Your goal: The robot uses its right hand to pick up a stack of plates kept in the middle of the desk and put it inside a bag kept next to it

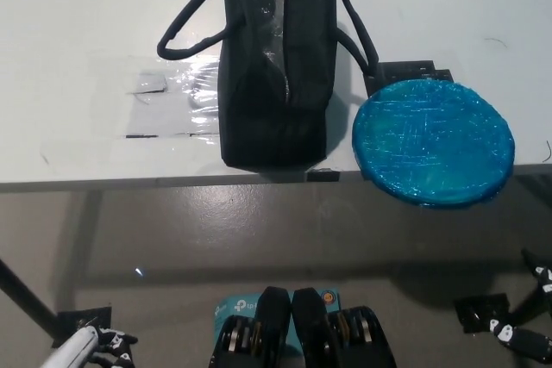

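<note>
Left hand [102, 346]: only a small part in view at the lower left corner, white smooth cylindrical forearm shell ending in dark finger parts with small white marks. Right hand [526, 321]: black, thin angular finger segments at the lower right edge, a few small white dots or markings on them. No cables or screws clear enough to tell. Too little of either shows for more detail.

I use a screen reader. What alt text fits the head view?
A blue stack of plates overhangs the front edge of a white desk, beside an upright black bag with an open top. Both robot hands are in front of the desk's edge: white left, black right.
</note>
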Robot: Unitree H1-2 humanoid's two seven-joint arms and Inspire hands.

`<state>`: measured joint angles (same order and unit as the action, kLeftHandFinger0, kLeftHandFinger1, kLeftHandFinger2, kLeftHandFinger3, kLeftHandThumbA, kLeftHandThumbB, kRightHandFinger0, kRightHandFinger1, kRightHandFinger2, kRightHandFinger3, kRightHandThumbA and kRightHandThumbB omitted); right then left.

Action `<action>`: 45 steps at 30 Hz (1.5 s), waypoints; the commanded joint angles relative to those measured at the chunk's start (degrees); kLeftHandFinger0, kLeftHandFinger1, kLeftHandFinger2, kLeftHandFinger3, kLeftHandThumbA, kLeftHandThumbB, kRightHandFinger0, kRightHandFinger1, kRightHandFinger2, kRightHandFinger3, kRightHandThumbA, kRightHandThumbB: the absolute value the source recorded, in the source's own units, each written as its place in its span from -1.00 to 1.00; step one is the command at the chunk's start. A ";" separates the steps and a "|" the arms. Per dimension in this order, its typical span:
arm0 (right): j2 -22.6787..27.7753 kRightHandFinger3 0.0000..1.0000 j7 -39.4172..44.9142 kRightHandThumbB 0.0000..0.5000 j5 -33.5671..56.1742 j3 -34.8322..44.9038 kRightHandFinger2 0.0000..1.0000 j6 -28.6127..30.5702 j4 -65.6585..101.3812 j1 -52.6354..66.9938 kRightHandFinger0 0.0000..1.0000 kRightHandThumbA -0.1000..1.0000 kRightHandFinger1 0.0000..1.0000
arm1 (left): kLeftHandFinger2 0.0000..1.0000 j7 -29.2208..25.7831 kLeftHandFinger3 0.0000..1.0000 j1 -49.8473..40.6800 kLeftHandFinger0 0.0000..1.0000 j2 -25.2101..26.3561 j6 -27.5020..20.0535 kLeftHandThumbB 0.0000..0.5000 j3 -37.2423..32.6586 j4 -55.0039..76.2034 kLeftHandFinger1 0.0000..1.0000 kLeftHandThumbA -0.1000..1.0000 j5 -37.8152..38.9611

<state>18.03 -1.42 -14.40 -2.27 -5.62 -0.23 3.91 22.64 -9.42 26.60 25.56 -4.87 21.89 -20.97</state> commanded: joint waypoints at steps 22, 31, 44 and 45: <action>1.47 1.00 9.90 1.00 -54.85 -11.92 1.00 -1.92 32.49 -8.96 1.00 0.32 1.00 | 0.50 3.78 0.65 0.63 0.38 0.60 1.37 -1.00 1.12 2.41 0.41 -1.00 -3.27; 0.77 1.00 11.86 1.00 -58.93 -15.90 1.00 -1.83 30.11 -10.69 1.00 0.34 1.00 | 0.56 5.38 0.69 1.85 0.46 0.89 1.37 -1.00 1.84 2.08 0.47 -1.00 -3.43; 4.06 1.00 11.69 1.00 -66.05 -19.28 1.00 -2.21 18.32 -17.91 1.00 0.48 1.00 | 0.52 6.16 0.69 1.76 0.41 0.30 1.37 -1.00 2.39 2.23 0.43 -1.00 -3.56; 4.07 1.00 11.82 1.00 -65.91 -19.34 1.00 -2.40 17.86 -18.27 1.00 0.43 1.00 | 0.53 6.30 0.69 1.77 0.41 0.27 1.37 -1.00 2.44 2.24 0.43 -1.00 -3.57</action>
<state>19.33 7.71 -66.47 -20.06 -9.52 19.67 -8.42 26.63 -8.81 26.51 25.57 -4.48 21.70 -22.62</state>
